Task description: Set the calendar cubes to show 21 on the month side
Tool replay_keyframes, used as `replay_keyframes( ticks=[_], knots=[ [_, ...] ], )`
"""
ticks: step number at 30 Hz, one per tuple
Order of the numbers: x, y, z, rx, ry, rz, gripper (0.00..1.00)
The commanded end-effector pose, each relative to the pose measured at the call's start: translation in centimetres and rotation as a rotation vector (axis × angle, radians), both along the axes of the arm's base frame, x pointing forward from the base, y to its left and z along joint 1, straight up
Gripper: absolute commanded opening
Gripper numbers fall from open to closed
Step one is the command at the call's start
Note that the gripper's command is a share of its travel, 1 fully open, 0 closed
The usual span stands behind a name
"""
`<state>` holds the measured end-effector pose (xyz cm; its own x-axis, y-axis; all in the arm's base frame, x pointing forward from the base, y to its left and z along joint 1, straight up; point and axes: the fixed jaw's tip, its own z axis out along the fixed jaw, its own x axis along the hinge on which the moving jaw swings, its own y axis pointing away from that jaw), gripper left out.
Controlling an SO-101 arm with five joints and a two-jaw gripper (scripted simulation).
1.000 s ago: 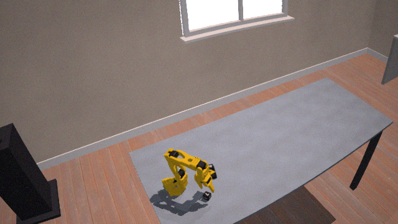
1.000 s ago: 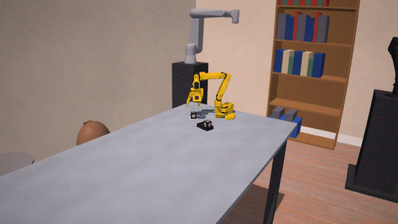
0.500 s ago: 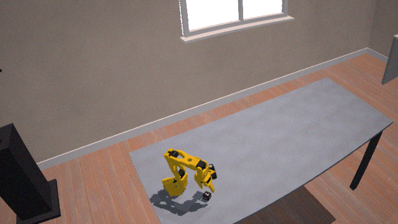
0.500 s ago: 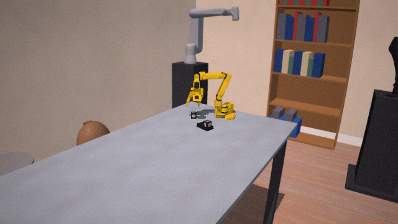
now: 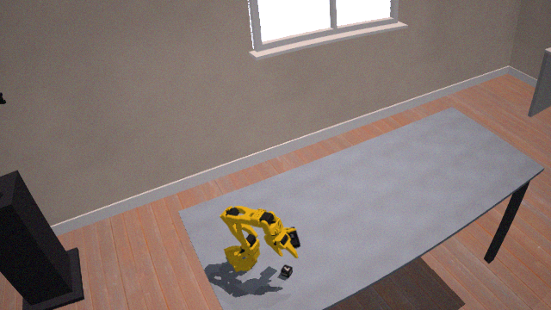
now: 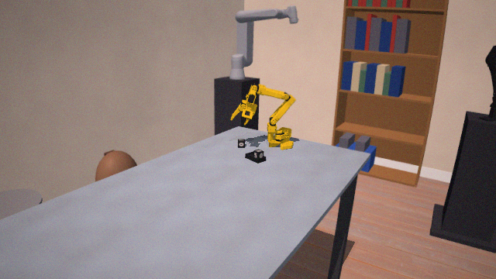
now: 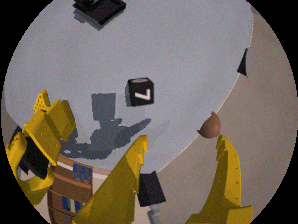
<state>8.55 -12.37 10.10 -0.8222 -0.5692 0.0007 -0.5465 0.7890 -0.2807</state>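
Grey and wide, the tabletop (image 5: 366, 185) (image 6: 174, 201) (image 7: 60, 55) stretched away from the yellow arm (image 5: 251, 215) (image 6: 284, 106) (image 7: 50, 125), whose base stood near one end. Behind that end, my exterior feed showed a brown bookshelf (image 6: 435, 77) and a grey arm (image 6: 245, 43) (image 7: 154, 215) on a dark pedestal (image 6: 225, 105) (image 7: 151, 189); a window (image 5: 333, 15) opened in the wall in my top view. I had the gripper (image 5: 289, 256) (image 6: 239, 122) (image 7: 182, 137) up in the air, its jaws parted at a moderate spread, with nothing between them. A loose black cube (image 5: 286, 270) (image 6: 241, 143) (image 7: 140, 92) sat on the tabletop outside the tray, well apart from the fingertips. From the wrist I could make out a pale angular mark on its top face, and from outside a pale rounded one. The black tray (image 6: 249, 156) (image 7: 107, 14) rested on the table near the loose cube, and a second cube (image 6: 259, 153) stood in it, pale marks on its visible faces. I couldn't read those surely at that size, nor tell whether that cube lay quite flat on the tray's floor. With one cube outside, the calendar didn't show 21.

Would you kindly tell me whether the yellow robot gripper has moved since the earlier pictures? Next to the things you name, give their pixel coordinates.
Yes: in the exterior view, the yellow robot gripper (image 5: 289, 257) (image 6: 239, 122) (image 7: 182, 136) has moved up, farther above the small loose black cube (image 5: 287, 270) (image 6: 241, 143) (image 7: 140, 92).
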Motion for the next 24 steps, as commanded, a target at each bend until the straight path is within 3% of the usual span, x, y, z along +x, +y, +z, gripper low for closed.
replay_keyframes(
  ticks=[1, 8, 24],
  knots=[
    [0.1, -0.4, 2.1, -0.125, -0.084, 0.003, 0.35],
    [0.1, -0.3, 3.4, -0.209, -0.141, 0.003, 0.35],
    [0.2, -0.3, 3.4, -0.196, -0.153, -0.033, 0.35]
  ],
)
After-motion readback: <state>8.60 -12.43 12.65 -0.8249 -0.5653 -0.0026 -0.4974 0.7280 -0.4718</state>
